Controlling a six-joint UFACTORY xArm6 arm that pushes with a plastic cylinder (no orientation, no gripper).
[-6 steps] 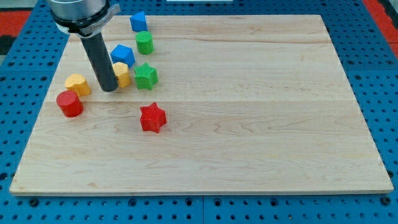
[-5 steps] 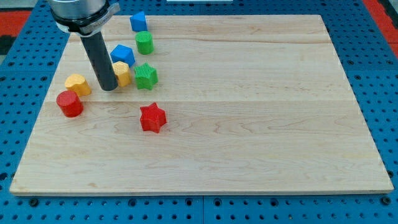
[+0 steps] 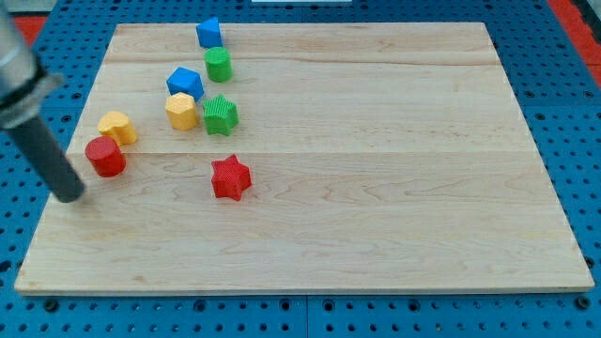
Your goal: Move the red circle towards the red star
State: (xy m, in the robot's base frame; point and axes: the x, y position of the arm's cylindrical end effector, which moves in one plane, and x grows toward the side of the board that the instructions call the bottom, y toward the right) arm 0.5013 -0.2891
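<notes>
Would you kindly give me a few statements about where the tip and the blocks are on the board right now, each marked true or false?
1. My tip is to the view's left of the red circle. True.
2. My tip touches the red circle. False: a gap of bare board shows between them.
3. The red star lies to the view's right of the red circle. True.
4. The yellow block beside the red circle sits below it in the view. False: it sits just above it.
</notes>
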